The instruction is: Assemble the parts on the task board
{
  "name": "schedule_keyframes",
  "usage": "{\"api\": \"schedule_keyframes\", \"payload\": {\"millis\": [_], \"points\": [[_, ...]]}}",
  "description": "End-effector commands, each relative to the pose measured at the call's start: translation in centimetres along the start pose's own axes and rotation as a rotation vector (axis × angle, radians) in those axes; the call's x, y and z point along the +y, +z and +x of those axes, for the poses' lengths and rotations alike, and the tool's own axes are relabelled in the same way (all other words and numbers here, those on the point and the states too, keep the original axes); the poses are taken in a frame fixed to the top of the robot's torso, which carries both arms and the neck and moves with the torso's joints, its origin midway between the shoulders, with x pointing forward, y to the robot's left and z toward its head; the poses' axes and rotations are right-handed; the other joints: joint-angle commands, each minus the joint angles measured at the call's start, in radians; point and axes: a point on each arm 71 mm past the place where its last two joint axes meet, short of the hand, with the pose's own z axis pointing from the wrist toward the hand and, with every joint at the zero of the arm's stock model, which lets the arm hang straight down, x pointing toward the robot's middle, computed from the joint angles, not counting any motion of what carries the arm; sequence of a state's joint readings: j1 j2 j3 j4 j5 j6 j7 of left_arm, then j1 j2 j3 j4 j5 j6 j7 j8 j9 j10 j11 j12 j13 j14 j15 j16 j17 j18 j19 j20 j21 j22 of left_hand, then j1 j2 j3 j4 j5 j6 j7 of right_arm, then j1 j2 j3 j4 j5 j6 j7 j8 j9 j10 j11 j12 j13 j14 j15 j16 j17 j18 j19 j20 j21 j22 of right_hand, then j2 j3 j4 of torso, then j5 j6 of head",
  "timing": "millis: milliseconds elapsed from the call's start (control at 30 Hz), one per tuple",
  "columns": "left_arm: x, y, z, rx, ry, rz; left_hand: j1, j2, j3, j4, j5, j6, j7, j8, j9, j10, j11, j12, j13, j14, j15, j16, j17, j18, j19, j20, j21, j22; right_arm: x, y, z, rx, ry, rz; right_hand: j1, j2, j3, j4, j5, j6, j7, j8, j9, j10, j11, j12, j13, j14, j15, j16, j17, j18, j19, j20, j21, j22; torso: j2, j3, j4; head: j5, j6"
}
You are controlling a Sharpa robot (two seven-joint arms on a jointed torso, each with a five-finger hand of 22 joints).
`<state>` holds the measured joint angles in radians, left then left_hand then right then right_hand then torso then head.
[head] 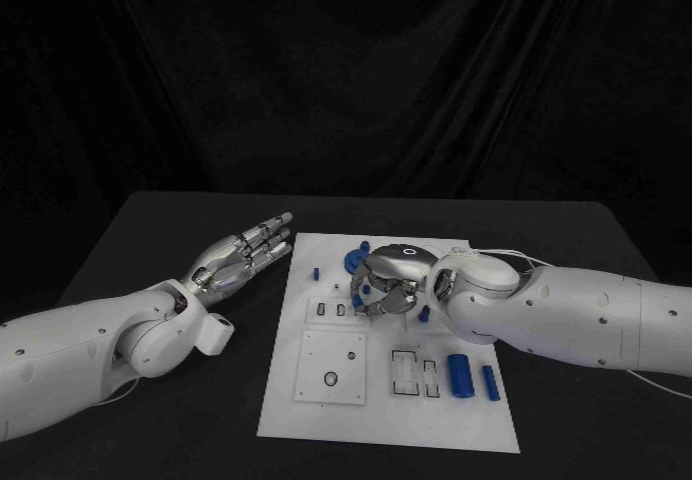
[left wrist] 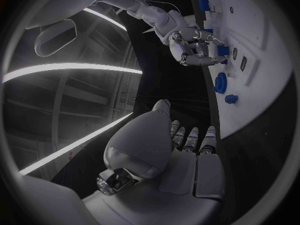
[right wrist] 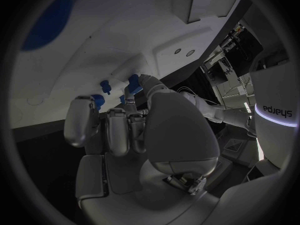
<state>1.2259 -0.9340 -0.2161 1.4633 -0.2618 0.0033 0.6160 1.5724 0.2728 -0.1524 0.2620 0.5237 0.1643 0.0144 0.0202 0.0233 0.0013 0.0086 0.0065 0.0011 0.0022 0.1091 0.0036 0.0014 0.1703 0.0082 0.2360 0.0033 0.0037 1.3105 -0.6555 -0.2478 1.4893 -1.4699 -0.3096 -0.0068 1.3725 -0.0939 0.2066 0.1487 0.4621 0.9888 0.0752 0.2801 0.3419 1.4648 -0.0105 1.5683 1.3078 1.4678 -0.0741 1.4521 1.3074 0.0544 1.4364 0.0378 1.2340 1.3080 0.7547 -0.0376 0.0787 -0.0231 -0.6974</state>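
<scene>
The white task board (head: pixel 378 410) lies mid-table. My right hand (head: pixel 392 281) hovers low over its far half, fingers curled down, with a small blue part (right wrist: pixel 133 83) pinched between thumb and fingertip beside a small blue peg (right wrist: pixel 106 86) on the board (right wrist: pixel 125 40). In the left wrist view the right hand (left wrist: pixel 195 47) sits against the board (left wrist: pixel 265 60) near a round blue part (left wrist: pixel 220 81). My left hand (head: pixel 242 256) floats over the black table left of the board, fingers stretched out and holding nothing. A blue cylinder (head: pixel 459 373) and a blue bar (head: pixel 490 382) lie near the board's right edge.
A round blue part (head: pixel 356 259) and a small blue peg (head: pixel 315 270) stand at the board's far left. A white square plate (head: pixel 332 366) and slotted holes (head: pixel 411 370) occupy the near half. Black table surrounds the board.
</scene>
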Motion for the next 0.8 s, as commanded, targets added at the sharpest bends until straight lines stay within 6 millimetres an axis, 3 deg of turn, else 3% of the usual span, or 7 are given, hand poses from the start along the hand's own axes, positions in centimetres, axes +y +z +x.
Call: {"api": "schedule_keyframes", "payload": {"millis": [33, 467, 800], "points": [[-0.05, -0.03, 0.09, 0.01, -0.009, 0.009, 0.008, -0.001, 0.005, 0.002, 0.005, -0.006, 0.003, 0.004, 0.001, -0.001, 0.008, -0.006, -0.001, -0.002, 0.007, -0.004, -0.001, 0.01, 0.0, 0.005, 0.003, 0.002, 0.03, -0.2, -0.13, -0.035, -0.018, 0.003, 0.005, -0.003, 0.003, -0.008, 0.009, 0.0, -0.001, 0.014, 0.069, 0.106, 0.008, 0.003, 0.263, 0.073, 0.008, 0.0, 0.159, 0.019, -0.002, 0.004, -0.002, 0.138, 0.0, -0.0005, 0.0011, 0.0, 0.002], [0.04, 0.07, 0.14, 0.015, -0.011, 0.006, 0.009, 0.0, 0.007, 0.001, 0.006, -0.007, 0.003, 0.003, 0.0, -0.001, 0.009, -0.006, -0.001, -0.002, 0.008, -0.004, -0.001, 0.01, 0.0, 0.005, 0.003, 0.001, -0.42, -0.47, 0.37, 0.004, -0.034, 0.036, -0.004, -0.006, 0.001, -0.008, 0.003, -0.004, 0.0, 0.015, 0.073, 0.106, 0.009, 0.003, 0.263, 0.072, 0.008, -0.004, 0.154, 0.02, -0.003, 0.005, -0.007, 0.137, 0.001, -0.001, 0.0013, -0.003, 0.003], [0.11, 0.1, 0.19, 0.018, -0.014, 0.002, 0.009, 0.0, 0.008, 0.0, 0.006, -0.008, 0.003, 0.003, 0.0, -0.001, 0.009, -0.006, -0.001, -0.002, 0.008, -0.004, -0.001, 0.01, -0.001, 0.006, 0.003, 0.001, -0.62, -0.39, 0.67, 0.033, -0.036, 0.059, -0.017, -0.008, 0.006, -0.014, -0.044, -0.063, 0.014, -0.006, 0.076, 0.106, 0.016, 0.003, 0.263, 0.068, 0.014, -0.016, 0.145, 0.023, -0.008, 0.011, -0.026, 0.132, 0.0, -0.0008, 0.0013, -0.005, 0.002]]}}
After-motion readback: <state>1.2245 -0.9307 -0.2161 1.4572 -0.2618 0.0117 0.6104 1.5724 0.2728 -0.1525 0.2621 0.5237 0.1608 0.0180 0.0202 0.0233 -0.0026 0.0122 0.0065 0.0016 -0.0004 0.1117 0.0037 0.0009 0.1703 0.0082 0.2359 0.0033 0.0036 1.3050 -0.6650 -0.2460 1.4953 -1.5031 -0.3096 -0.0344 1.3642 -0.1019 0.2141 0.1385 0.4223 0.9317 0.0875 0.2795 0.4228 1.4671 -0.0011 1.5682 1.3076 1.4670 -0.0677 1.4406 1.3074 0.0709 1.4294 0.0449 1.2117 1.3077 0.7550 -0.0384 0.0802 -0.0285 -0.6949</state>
